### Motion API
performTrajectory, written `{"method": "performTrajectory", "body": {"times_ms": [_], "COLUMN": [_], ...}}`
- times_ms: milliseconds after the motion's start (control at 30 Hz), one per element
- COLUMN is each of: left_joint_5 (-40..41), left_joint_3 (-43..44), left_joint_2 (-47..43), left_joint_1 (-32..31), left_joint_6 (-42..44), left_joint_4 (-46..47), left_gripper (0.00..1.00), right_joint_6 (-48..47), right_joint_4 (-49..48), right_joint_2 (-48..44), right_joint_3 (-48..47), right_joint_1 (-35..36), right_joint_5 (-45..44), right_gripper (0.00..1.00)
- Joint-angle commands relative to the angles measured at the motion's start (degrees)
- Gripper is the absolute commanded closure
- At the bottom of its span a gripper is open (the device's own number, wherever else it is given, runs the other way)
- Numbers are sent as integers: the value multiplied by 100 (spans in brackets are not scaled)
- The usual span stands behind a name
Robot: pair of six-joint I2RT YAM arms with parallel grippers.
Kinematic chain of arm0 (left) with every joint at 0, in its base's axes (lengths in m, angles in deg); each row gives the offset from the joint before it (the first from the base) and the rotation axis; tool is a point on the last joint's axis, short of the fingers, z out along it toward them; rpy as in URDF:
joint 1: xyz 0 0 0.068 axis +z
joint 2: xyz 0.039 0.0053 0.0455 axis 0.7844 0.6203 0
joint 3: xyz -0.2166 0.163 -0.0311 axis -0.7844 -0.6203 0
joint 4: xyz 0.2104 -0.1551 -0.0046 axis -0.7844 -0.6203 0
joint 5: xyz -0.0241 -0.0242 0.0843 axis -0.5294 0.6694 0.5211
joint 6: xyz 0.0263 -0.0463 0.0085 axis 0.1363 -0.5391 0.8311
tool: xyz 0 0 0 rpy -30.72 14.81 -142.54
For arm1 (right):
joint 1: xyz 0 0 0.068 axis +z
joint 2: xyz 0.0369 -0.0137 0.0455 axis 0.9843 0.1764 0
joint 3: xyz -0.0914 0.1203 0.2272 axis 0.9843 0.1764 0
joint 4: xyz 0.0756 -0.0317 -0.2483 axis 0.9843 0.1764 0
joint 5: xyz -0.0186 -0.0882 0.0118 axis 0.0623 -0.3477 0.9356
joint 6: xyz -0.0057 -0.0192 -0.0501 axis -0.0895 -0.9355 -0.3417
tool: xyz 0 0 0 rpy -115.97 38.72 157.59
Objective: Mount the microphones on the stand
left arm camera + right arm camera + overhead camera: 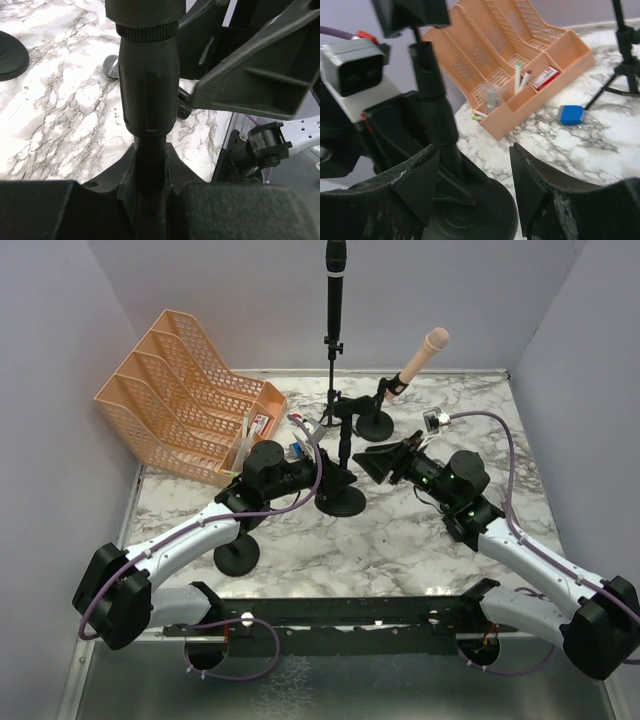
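Two mounted near the rear edge: black microphone (335, 270), pink microphone (424, 348). My left claw (150, 200) clenches the middle stand's upright post (148, 95); my right claw (473, 150), released, faces it from the right.

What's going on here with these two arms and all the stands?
Two robot arms are working on a stand in the middle of the table. The left gripper is clamped on its pole, and the right gripper is open beside it. A black microphone already sits on the tripod and a pink microphone on the small stand. A silver-headed microphone lies on the table.
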Motion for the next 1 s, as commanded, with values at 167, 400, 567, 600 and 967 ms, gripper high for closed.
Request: {"method": "performTrajectory", "body": {"times_ms": [167,400,567,600,967], "left_joint_5": [-373,-609,-1004,-1150,-1586], "left_joint_3": [7,23,-3,9,-6], "left_joint_2": [-8,-112,-174,-165,-309], "left_joint_1": [-18,-15,-13,-12,-18], "left_joint_6": [10,39,105,117,251], "left_joint_4": [447,447,447,447,481], "left_gripper": [100,100,100,100,100], "right_joint_6": [36,16,-215,-259,-453], "right_joint_4": [-698,-861,-1489,-1588,-1907], "right_joint_2": [592,888,750,746,607], "right_joint_3": [-664,-619,-267,-244,-246], "right_joint_1": [-1,-1,-105,-157,-413], "right_joint_5": [997,1196,2001,2266,3215], "right_gripper": [37,70,84,85,53]}}
